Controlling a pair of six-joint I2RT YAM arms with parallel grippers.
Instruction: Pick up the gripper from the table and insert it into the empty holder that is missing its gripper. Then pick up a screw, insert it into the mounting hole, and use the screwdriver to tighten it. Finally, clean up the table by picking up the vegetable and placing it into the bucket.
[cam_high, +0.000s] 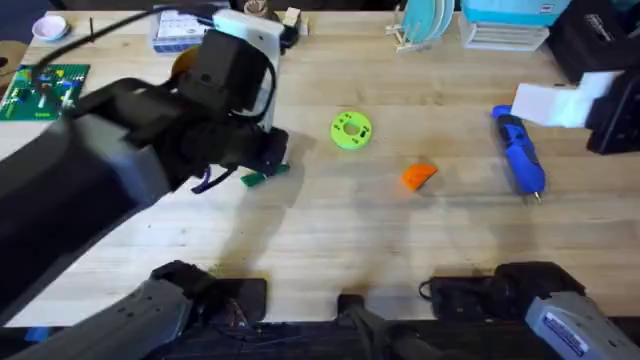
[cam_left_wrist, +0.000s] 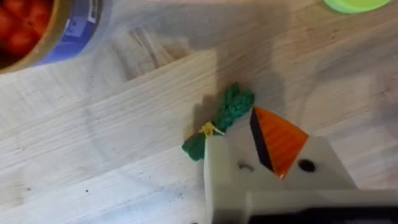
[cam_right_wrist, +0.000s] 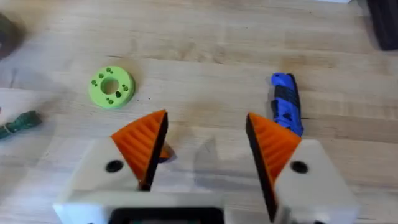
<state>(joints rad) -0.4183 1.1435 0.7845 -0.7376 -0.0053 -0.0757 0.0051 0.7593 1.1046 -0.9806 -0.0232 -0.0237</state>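
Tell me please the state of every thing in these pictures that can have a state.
Small loose orange ribbed plastic wedge: lying on the table, not inserted.
White plastic mount: empty, no orange tip fitted.
Blue pen-shaped screwdriver: lying flat, unheld.
Green stringy toy vegetable: on the table, outside the bucket.
Blue bucket with yellow rim: holds red things.
Right gripper: open, empty.
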